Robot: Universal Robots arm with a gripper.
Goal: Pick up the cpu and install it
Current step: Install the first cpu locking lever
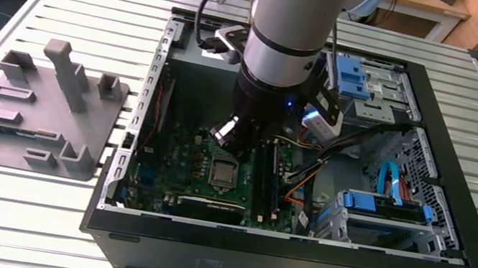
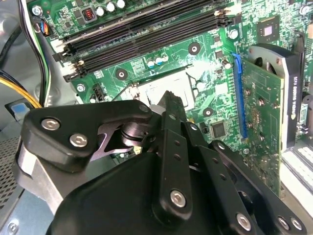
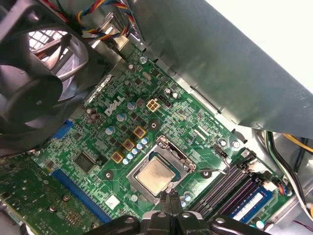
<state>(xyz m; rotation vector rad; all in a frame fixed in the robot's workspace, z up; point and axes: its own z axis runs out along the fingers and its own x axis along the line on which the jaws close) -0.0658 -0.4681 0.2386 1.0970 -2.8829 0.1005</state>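
Sitting on the slatted table (image 1: 2,211) at the exterior view's left: grey plastic fixture (image 1: 34,111). Hanging over the open computer case (image 1: 296,260), above the green motherboard (image 3: 98,142): gripper (image 3: 171,208), fingers (image 3: 167,201) pressed together, holding nothing. Lying flat in the socket (image 3: 164,147), just below the fingertips: cpu (image 3: 155,175). Standing at the exterior view's right: blue drive brackets (image 1: 383,205).

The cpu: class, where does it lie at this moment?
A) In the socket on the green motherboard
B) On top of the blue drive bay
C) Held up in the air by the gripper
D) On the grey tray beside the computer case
A: in the first wrist view the cpu sits flat inside the socket frame on the motherboard, with the gripper close beside it.
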